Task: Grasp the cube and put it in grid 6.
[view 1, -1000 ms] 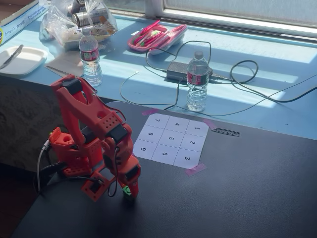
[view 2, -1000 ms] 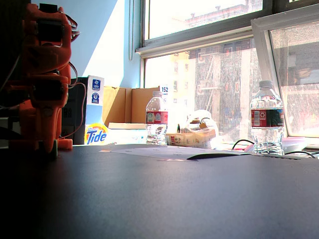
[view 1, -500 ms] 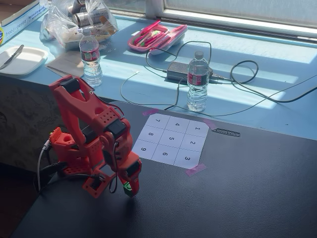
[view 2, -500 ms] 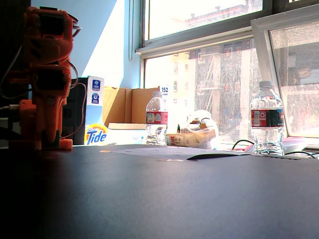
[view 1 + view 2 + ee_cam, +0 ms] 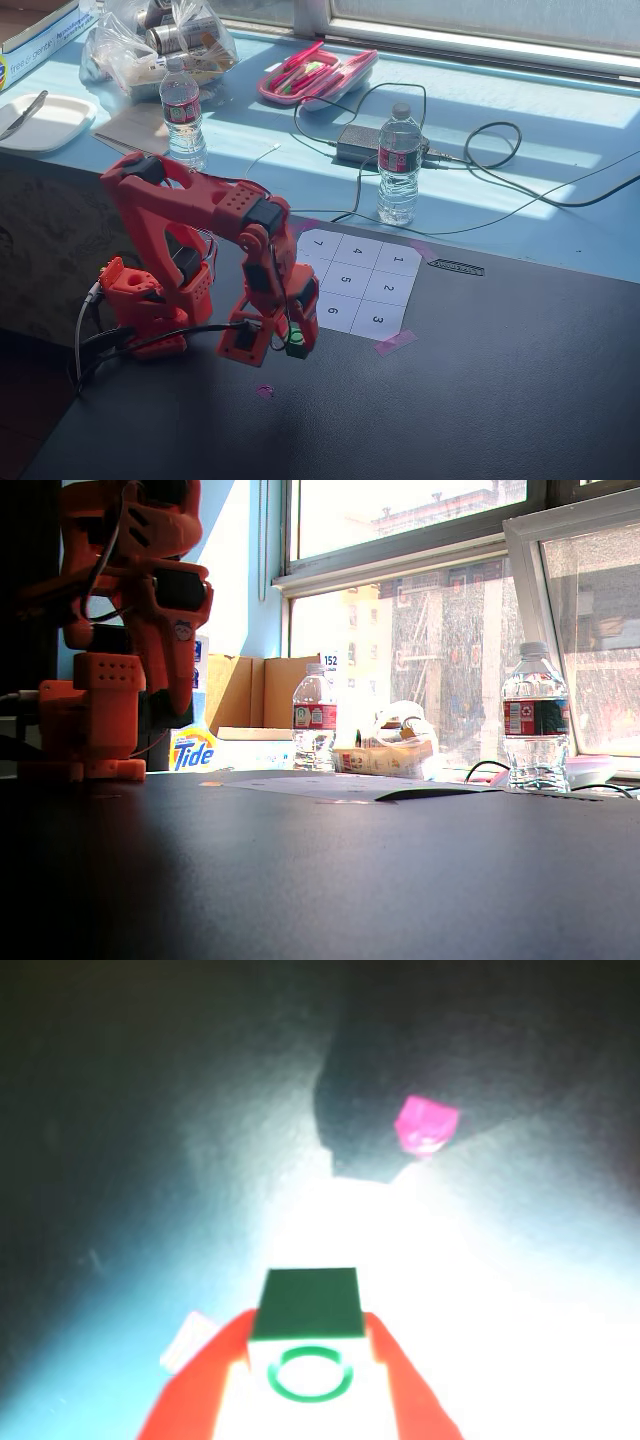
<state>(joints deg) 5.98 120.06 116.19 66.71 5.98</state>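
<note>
Green cube clamped between orange gripper fingers, raised off dark table. Grid 6 just beyond gripper, right in high fixed view. Pink scrap below gripper.

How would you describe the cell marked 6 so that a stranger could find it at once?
Start at the white nine-cell paper sheet taped to the black table in a fixed view. The square cell printed 6 sits in the row nearest the camera, in the middle, between 9 and 3, right beside the orange arm's end effector.
</note>
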